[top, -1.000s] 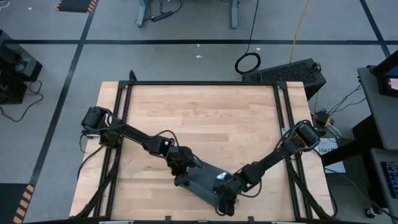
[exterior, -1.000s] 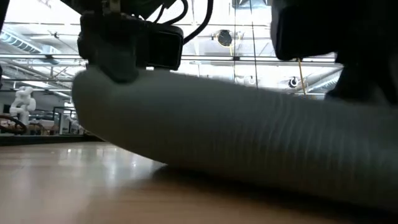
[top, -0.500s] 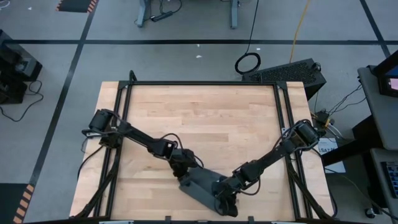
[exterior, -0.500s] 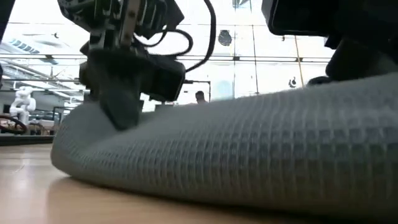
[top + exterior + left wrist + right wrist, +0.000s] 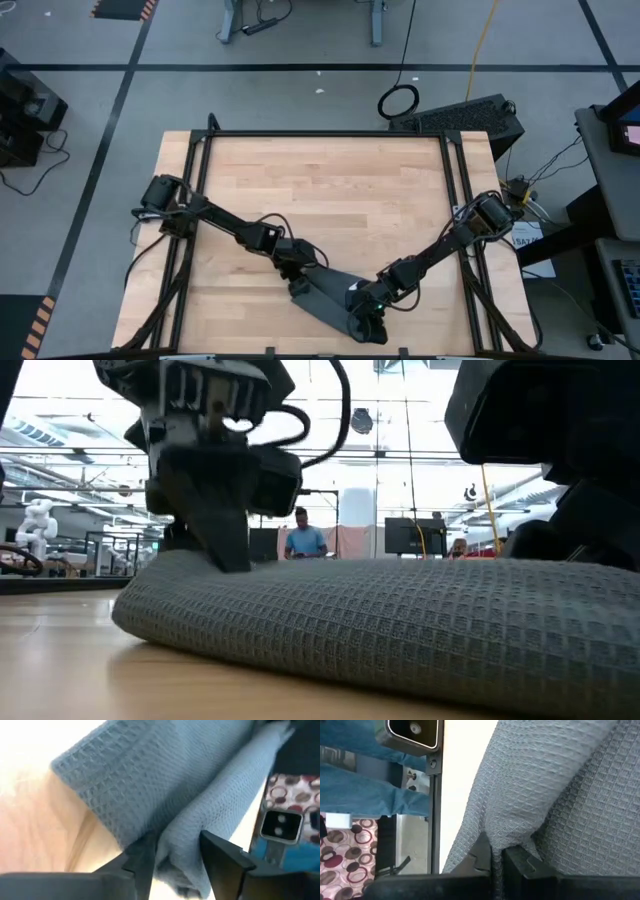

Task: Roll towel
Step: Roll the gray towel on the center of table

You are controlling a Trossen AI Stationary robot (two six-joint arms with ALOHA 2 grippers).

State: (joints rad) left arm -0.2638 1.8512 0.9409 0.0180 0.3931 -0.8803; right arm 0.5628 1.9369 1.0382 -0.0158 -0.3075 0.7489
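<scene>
Since a second ago the towel [image 5: 330,298] has dropped from being lifted off the wood to lying flat on the table [image 5: 320,190], and our left gripper [image 5: 175,852] has loosened: its fingers [image 5: 142,857] now stand apart with a fold of cloth loose between them, not pinched.

Right gripper [image 5: 496,854] is at the other end of the towel, jaws pressed together on a thin fold of the weave, so we'd call that end clamped.

Position: the towel sits at the near edge of the table, lying on a diagonal between the two grippers, left gripper on the end further in, right gripper on the end closest to the edge. From the low view it reads as a long, thick, rounded bundle resting on the wood, left gripper just touching its top.

Progress, our read: the cloth is only folded over lengthwise into a strip, not rolled, with a flat layer still spread beside the fold. Whether the fold is tight or just bunched, we can't tell; the left wrist view shows two separate folds, so it looks loose at that end. What's left: finish the fold, roll the towel up, release the right end, back both arms off.
</scene>
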